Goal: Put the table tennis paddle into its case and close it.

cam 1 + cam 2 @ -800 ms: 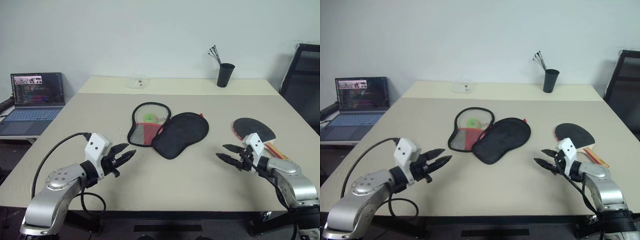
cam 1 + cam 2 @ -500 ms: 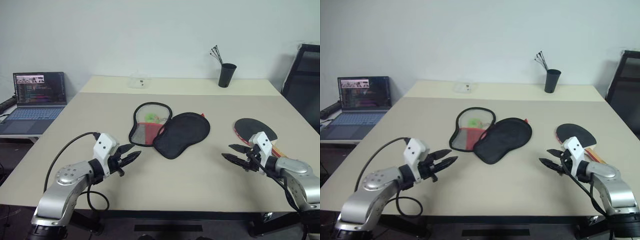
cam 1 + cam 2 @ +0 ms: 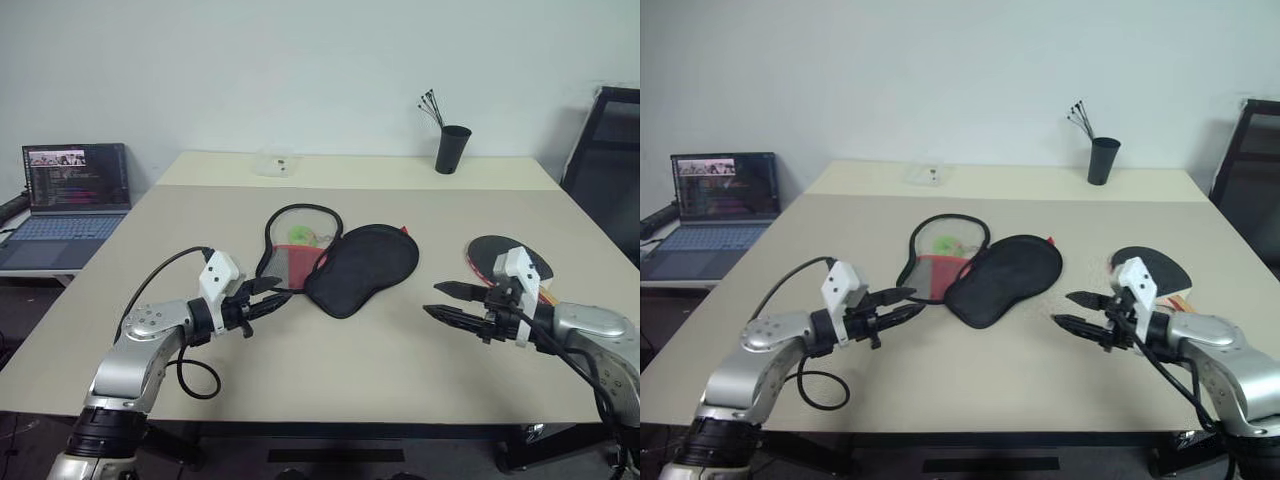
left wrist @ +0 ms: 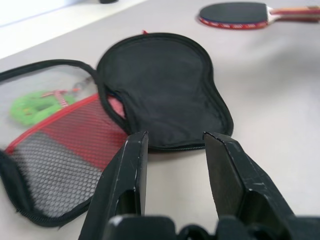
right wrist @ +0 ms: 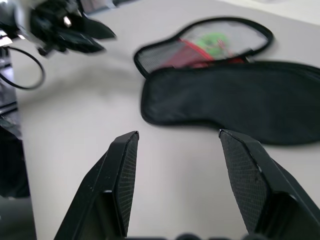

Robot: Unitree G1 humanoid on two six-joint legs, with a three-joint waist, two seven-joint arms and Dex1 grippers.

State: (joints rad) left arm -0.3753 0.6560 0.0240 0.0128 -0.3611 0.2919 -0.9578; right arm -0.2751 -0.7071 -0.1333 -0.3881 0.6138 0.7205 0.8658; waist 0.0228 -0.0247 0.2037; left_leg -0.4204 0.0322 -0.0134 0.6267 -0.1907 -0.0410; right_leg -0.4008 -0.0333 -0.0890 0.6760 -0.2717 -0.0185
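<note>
Black case (image 3: 345,262) lying unzipped in two halves, one paddle (image 3: 505,258) apart, two pincers, left (image 3: 270,297) and right (image 3: 445,302), both parted, empty

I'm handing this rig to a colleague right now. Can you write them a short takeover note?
Left gripper: open, holds nothing, just short of the case.
Right gripper: open, holds nothing, over bare table, pointing toward the case.
Case: unzipped, lying open mid-table, a green item in the mesh half.
Table tennis paddle: flat on the table by the right arm, untouched.
Done: nothing.
Left: pick up paddle, put it in the case, zip it shut.
</note>
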